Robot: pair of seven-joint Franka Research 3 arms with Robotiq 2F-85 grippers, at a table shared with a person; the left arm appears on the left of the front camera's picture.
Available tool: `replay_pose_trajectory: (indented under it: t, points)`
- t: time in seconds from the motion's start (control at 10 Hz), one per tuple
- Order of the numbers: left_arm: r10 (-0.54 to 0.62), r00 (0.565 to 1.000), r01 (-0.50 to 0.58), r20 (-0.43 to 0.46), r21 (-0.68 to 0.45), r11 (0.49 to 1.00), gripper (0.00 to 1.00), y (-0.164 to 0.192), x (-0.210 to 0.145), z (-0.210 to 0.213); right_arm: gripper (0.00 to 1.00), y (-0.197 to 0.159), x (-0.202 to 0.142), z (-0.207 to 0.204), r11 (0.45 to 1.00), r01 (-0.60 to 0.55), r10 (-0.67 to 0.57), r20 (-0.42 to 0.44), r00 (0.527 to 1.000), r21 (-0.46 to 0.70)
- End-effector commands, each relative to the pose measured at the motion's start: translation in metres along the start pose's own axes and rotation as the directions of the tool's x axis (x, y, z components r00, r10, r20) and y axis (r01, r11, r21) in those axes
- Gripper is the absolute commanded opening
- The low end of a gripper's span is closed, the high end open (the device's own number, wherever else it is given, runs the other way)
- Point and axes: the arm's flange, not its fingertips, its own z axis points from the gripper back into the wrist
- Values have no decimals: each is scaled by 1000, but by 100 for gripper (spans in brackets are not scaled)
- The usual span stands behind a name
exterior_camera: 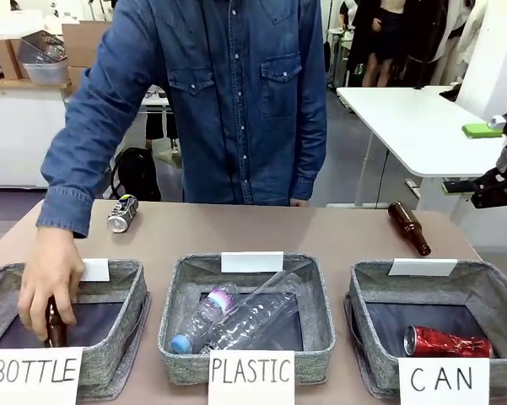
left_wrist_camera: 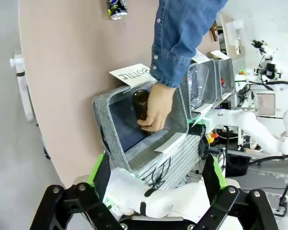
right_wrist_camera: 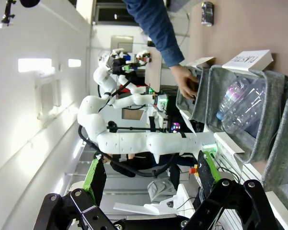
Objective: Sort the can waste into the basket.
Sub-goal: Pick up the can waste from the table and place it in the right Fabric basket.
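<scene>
Red can [exterior_camera: 447, 342] lies in the basket [exterior_camera: 496, 294]; dark can [exterior_camera: 122, 213] at upper left seems next, left claw [left_wrist_camera: 155, 177] and right claw [right_wrist_camera: 149, 175] wide.

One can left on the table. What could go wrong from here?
1. The dark can lies on its side at the far left, close to the person's arm, while the person's hand is in the BOTTLE basket; a reach now might meet that arm.
2. On its side, the can may roll when grasped.
3. The CAN basket is at the opposite end; a slip in transit could drop the can into the PLASTIC basket.
</scene>
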Motion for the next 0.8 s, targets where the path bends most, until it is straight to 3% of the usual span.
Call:
replay_pose_trajectory:
  t: [0.0, 0.4, 0.7]
  points:
    - [-17, 1000, 17, 10, -31, 999, 100, 1, 6, 8, 100, 1, 1, 1, 1000, -19, 19, -8, 1000, -5]
    - [-39, 999, 39, 11, -32, 999, 100, 3, 15, 5, 100, 1, 1, 1, 1000, -19, 19, -8, 1000, -5]
    - [-21, 999, 23, 46, -56, 998, 100, -29, 43, -41, 100, 1, 1, 1, 1000, -19, 19, -8, 1000, -5]
